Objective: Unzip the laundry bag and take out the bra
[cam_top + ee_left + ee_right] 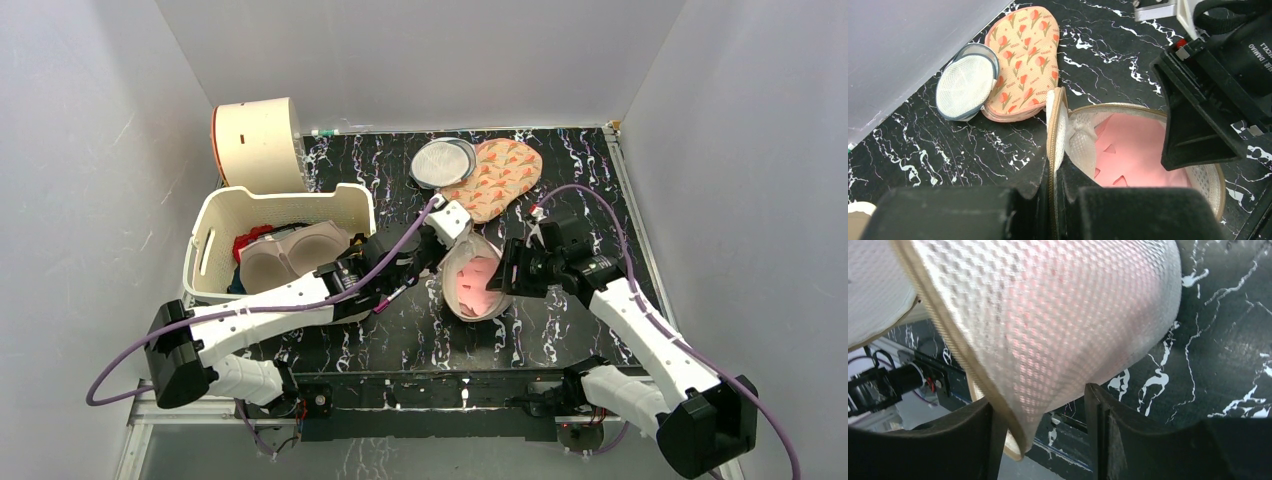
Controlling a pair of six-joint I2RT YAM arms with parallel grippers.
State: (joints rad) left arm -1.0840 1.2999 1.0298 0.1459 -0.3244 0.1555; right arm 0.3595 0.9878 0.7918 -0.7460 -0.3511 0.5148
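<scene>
Gripping laundry bag [1079, 146]: left end effector [1053, 173]

The bag [1048, 315] is cream mesh with a tan rim. The bra [1133, 150] is pink with small darker pink marks. The tabletop [973, 145] is black with white squiggles. The round pouch [965, 82] is white with a grey edge. The long pouch [1023, 55] is orange with red flowers. The basket [215, 235] is cream. The cables [390, 250] are purple.
</scene>
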